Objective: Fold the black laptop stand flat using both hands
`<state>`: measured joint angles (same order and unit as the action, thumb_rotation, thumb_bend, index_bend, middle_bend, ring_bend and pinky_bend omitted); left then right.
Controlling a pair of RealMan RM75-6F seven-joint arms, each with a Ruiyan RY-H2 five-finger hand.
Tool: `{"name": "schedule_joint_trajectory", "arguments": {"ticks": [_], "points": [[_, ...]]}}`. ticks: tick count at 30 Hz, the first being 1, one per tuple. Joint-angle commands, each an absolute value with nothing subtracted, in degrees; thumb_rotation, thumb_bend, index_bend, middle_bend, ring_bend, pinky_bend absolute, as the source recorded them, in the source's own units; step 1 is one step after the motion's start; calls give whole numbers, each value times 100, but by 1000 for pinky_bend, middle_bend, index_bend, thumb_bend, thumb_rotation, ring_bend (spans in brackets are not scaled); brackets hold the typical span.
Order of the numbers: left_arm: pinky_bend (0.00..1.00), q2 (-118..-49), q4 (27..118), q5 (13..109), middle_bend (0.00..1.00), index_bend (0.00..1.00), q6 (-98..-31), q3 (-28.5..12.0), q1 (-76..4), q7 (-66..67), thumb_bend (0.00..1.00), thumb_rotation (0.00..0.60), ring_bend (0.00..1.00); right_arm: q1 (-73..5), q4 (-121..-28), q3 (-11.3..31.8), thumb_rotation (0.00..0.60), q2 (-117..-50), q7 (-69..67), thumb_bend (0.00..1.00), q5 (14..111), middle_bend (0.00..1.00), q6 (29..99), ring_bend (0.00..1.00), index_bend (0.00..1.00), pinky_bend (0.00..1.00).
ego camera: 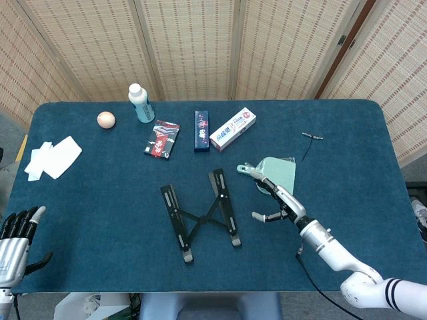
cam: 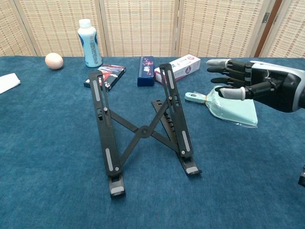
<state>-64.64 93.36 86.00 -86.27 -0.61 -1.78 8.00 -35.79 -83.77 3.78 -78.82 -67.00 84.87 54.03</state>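
The black laptop stand (ego camera: 200, 215) (cam: 141, 129) stands unfolded near the middle of the blue table, two long rails joined by crossed struts, its back leg propping it up. My right hand (ego camera: 275, 200) (cam: 243, 81) hovers open to the right of the stand, fingers spread toward it, touching nothing. My left hand (ego camera: 17, 233) shows only at the lower left corner of the head view, over the table's near left corner, fingers apart and empty; the chest view does not show it.
A pale green dustpan (ego camera: 276, 177) (cam: 230, 108) lies under my right hand. Behind the stand lie a toothpaste box (ego camera: 233, 129), a dark blue box (ego camera: 201, 130), a black-and-red packet (ego camera: 162, 139), a bottle (ego camera: 140, 103), an egg (ego camera: 105, 119) and white cloths (ego camera: 53, 157).
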Motion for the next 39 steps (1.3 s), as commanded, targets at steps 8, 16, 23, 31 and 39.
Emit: {"name": "schedule_joint_trajectory", "arguments": {"ticks": [8, 16, 23, 31, 39], "points": [[0, -6452, 9386, 8561, 78, 14, -8683, -56, -130, 845, 197, 600, 53, -4381, -7416, 635, 600, -8455, -7526, 142, 8665, 0, 4509, 0, 0, 0], [0, -6437, 9392, 8533, 78, 14, -8745, -45, -69, 854, 197, 600, 53, -4726, -6829, 529, 600, -8839, -8175, 168, 9048, 124, 4559, 2, 0, 0], [0, -6441, 9385, 8539, 78, 14, -8755, -46, -59, 850, 197, 600, 53, -4760, -6695, 464, 600, -8964, -8390, 240, 9065, 287, 4750, 156, 99, 109], [0, -6412, 9388, 8538, 78, 14, -8802, -46, -22, 815, 198, 600, 53, -4673, -7129, 78, 600, -8583, -8631, 247, 9678, 299, 5520, 177, 106, 142], [0, -6432, 9392, 8609, 78, 14, -8754, -35, -64, 833, 197, 600, 54, -4537, -8048, -481, 600, -7903, -8128, 246, 10355, 275, 6219, 156, 106, 141]]}}
